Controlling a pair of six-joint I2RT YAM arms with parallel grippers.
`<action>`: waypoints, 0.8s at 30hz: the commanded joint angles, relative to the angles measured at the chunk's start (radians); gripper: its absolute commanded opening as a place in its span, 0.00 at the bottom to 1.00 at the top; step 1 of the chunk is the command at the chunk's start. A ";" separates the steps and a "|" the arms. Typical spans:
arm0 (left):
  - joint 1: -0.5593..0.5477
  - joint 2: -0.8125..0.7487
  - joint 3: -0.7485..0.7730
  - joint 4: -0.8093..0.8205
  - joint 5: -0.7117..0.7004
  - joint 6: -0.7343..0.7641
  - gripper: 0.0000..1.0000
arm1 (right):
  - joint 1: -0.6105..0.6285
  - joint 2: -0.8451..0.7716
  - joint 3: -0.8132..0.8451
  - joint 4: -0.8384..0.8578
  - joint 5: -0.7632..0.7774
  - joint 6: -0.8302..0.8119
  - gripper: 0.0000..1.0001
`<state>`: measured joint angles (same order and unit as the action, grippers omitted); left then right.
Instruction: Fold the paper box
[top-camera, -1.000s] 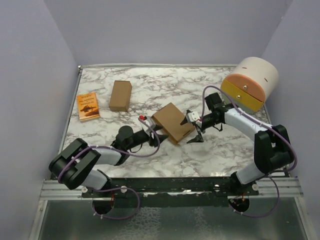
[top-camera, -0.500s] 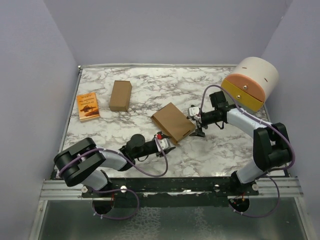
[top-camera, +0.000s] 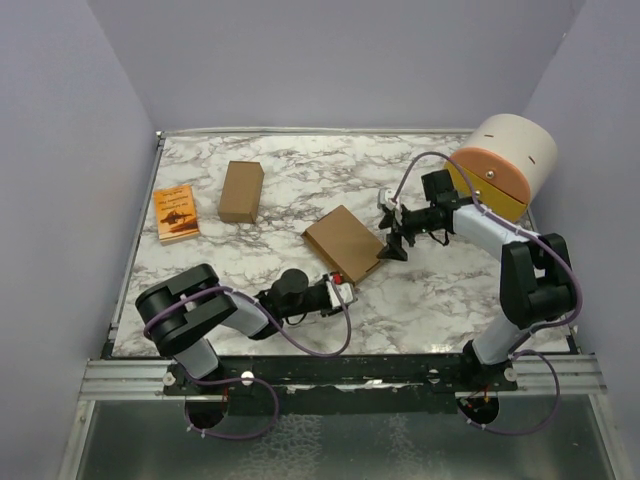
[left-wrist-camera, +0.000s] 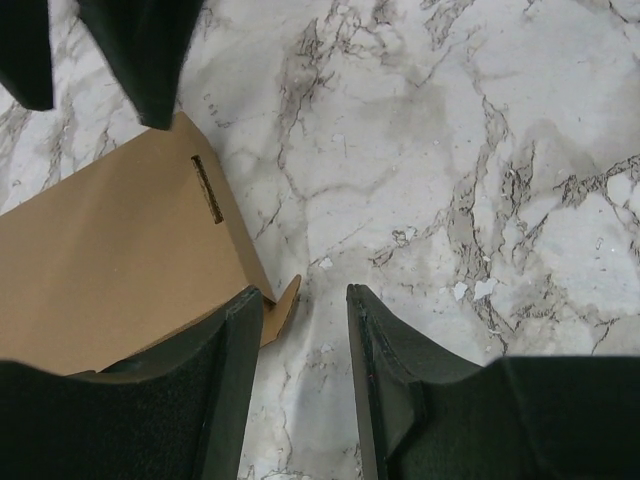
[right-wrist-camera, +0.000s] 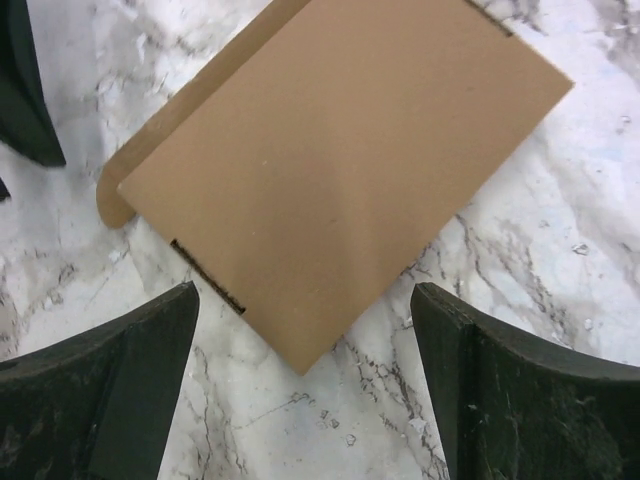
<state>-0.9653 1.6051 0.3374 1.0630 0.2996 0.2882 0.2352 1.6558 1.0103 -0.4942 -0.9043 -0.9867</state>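
Note:
The paper box (top-camera: 345, 243) is a shallow brown cardboard box lying closed and flat on the marble table. In the left wrist view the box (left-wrist-camera: 110, 250) shows a slot and a small tab sticking out at its near corner. My left gripper (top-camera: 340, 291) is low at that near corner and open (left-wrist-camera: 305, 300), with only bare table in the gap; its left finger (left-wrist-camera: 210, 380) overlaps the box edge. My right gripper (top-camera: 393, 238) is at the box's right corner, open wide and empty (right-wrist-camera: 305, 295), over the corner of the box (right-wrist-camera: 340, 160).
A narrower brown cardboard box (top-camera: 241, 191) and a small orange booklet (top-camera: 176, 213) lie at the back left. A large cream and orange cylinder with a yellow front (top-camera: 500, 165) stands at the back right, close behind the right arm.
My left gripper has swung right, from the box's left side to its near corner. My right gripper has moved back and down along the box's right side.

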 joint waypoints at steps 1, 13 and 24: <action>-0.013 0.028 0.021 -0.008 -0.020 0.016 0.41 | -0.005 0.027 0.085 0.017 0.008 0.258 0.87; -0.026 0.082 0.043 -0.011 -0.062 0.021 0.34 | -0.005 0.141 0.155 0.012 0.148 0.468 0.75; -0.032 0.129 0.061 0.001 -0.103 0.020 0.27 | -0.005 0.183 0.176 -0.005 0.167 0.498 0.66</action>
<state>-0.9871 1.7100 0.3817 1.0527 0.2253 0.3019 0.2340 1.8198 1.1603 -0.4858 -0.7654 -0.5117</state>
